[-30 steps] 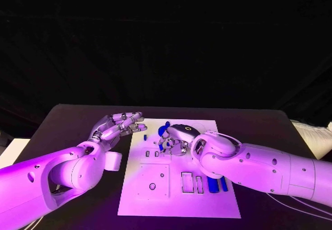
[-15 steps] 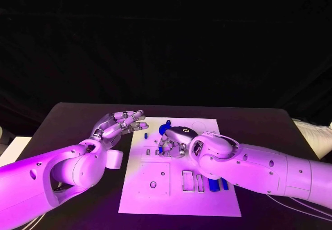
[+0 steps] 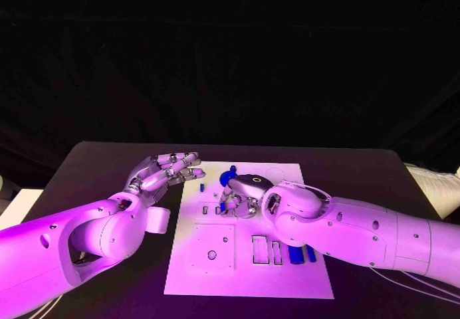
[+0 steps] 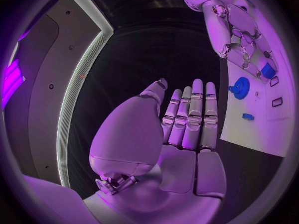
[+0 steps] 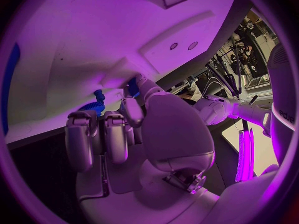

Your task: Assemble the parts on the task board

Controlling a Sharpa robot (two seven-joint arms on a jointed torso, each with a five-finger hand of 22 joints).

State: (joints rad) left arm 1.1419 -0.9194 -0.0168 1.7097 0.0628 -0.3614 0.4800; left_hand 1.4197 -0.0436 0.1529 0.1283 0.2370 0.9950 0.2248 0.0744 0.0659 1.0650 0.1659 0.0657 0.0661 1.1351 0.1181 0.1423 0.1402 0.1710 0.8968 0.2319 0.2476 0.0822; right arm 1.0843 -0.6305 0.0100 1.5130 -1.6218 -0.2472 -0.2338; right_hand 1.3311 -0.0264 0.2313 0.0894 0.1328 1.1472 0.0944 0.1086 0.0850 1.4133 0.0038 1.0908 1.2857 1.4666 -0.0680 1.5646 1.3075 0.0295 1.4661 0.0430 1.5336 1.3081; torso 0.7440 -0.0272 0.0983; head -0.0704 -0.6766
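On a black desk, the right robot hand pinches a small blue plastic part over the flat white task board, apparently mid-insertion, while the left robot hand hovers open, fingers straight.

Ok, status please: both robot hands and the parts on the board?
Left robot hand open, off the task board. Right robot hand over it, fingers at a blue part; grip unclear. Blue gear on board.

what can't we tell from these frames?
- Head view: right hand covers the board under it; its grip is hidden.
- Right wrist view: blue part at the fingers, held or not unclear.
- Head view: left hand shows from its thumb side only.
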